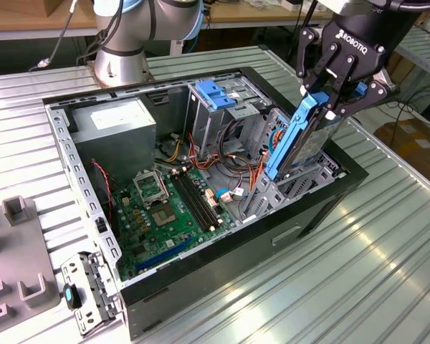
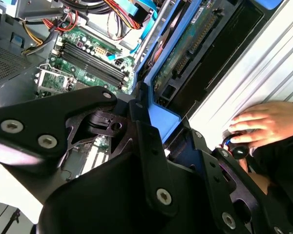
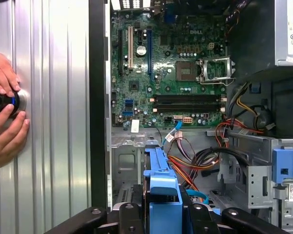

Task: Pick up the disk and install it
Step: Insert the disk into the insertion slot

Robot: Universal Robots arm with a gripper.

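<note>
Exterior view shows one black tool [image 1: 328,106], its fingers closed on the upper end of the one disk [image 1: 295,140], a flat silver metal rectangle edged by a blue plastic frame. The disk stands tilted, its lower end reaching into one open black computer case [image 1: 322,208] on the ribbed metal counter [image 1: 387,272].

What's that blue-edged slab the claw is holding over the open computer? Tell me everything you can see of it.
It is the disk: a flat grey metal slab edged by a blue plastic frame. The gripper clamps its upper end, so it stands on edge and tilted. Its lower end dips into the open computer case, beside the green motherboard.
</note>
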